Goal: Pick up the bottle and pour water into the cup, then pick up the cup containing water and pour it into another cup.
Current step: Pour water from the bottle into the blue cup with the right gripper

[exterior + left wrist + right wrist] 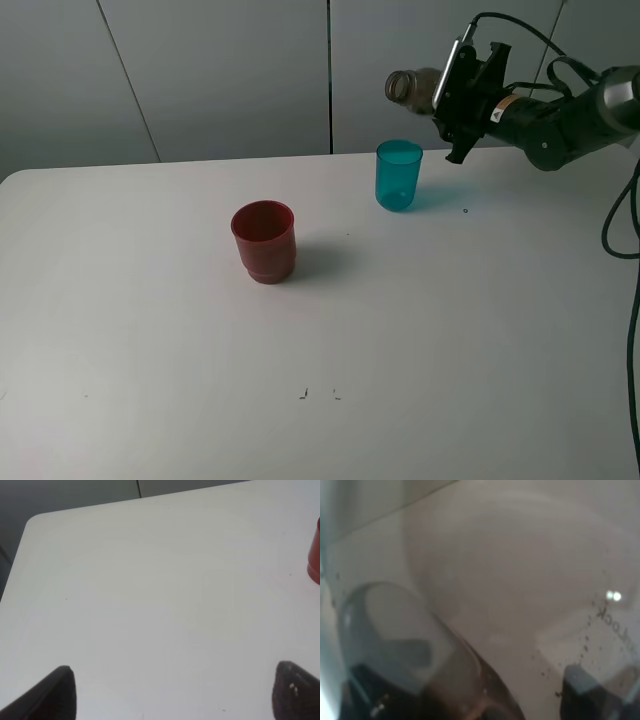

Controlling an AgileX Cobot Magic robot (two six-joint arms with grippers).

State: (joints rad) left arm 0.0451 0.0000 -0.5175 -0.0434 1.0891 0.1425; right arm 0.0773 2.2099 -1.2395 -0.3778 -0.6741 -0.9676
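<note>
The smoky translucent bottle (410, 86) lies tipped almost level in the air, its mouth pointing left, just above the teal cup's rim. My right gripper (462, 95) is shut on the bottle's body. The teal cup (399, 175) stands upright on the white table (150, 380) below it. The red cup (264, 241) stands upright to the cup's front left, apart from it. In the right wrist view the bottle (495, 580) fills the frame between dark fingers (582, 692). My left gripper (172, 695) is open over bare table, with the red cup (315, 555) at the frame's edge.
A black cable (630, 250) hangs down along the right edge of the exterior view. Grey wall panels stand behind the table's far edge. The table's rounded far-left corner (37, 520) shows in the left wrist view.
</note>
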